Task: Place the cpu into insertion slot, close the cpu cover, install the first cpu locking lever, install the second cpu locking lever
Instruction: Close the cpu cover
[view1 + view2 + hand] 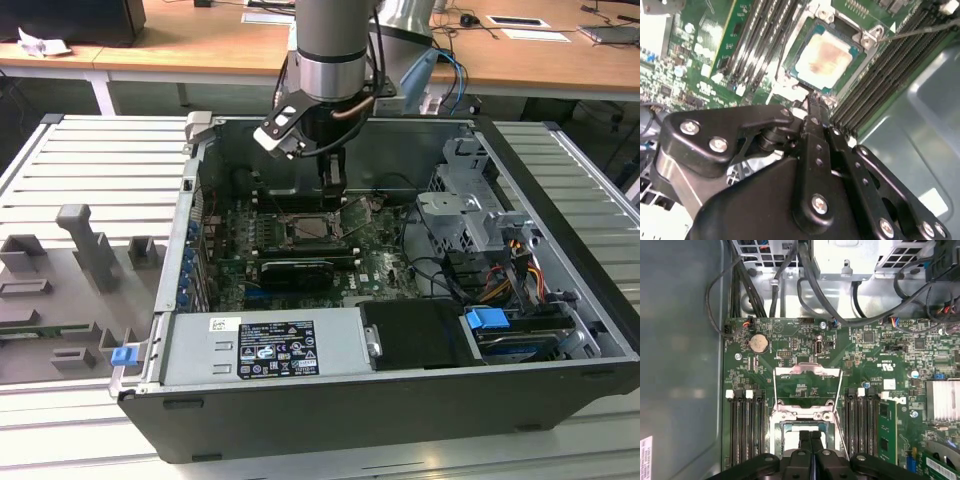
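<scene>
The cpu [826, 55], a square chip with a tan metal face, lies flat in the insertion slot [867, 39], whose grey rim sits among green board. In the exterior view the slot [315, 228] is just below my gripper [332, 182], inside the open computer case. The cpu cover [807, 371] is swung back and lies open beyond the slot, with green board showing through its cut-out. My gripper [812, 102] is shut with nothing seen between its fingers, and hovers close above the slot's hinge edge. Its black fingers [805, 440] hide part of the cpu [789, 440]. A thin wire lever [841, 400] stands free beside the cover.
Memory slots [745, 425] flank the socket on both sides. Black cables [805, 285] and a drive cage [470, 215] crowd the case's right side. A power supply [260, 345] fills the case front. A heat sink [942, 400] stands near the socket. Grey fixtures [85, 245] stand at the exterior view's left.
</scene>
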Controlling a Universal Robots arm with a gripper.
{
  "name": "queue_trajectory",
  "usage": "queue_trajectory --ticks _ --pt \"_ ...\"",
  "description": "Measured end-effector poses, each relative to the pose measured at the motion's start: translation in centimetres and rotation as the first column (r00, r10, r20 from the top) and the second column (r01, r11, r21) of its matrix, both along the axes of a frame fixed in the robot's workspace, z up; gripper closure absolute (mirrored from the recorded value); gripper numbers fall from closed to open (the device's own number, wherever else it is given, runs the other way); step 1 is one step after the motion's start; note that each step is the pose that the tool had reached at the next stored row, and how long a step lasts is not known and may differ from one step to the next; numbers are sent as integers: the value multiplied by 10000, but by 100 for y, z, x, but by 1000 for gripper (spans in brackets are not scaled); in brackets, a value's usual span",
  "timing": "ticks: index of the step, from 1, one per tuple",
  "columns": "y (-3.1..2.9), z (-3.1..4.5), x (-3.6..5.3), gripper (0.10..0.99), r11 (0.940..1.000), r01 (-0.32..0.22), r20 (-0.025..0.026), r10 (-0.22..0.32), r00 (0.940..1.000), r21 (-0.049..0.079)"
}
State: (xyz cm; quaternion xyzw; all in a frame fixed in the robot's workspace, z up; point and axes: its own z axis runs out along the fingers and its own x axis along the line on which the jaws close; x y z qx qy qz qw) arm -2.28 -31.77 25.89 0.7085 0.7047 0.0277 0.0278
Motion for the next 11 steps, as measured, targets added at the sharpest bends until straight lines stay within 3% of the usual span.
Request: queue_trajectory --ticks 3,11 --pt "0 50 2 980 10000 -2 0 2 10000 1" --pt "0 50 44 980 10000 -1 -2 1 10000 0"
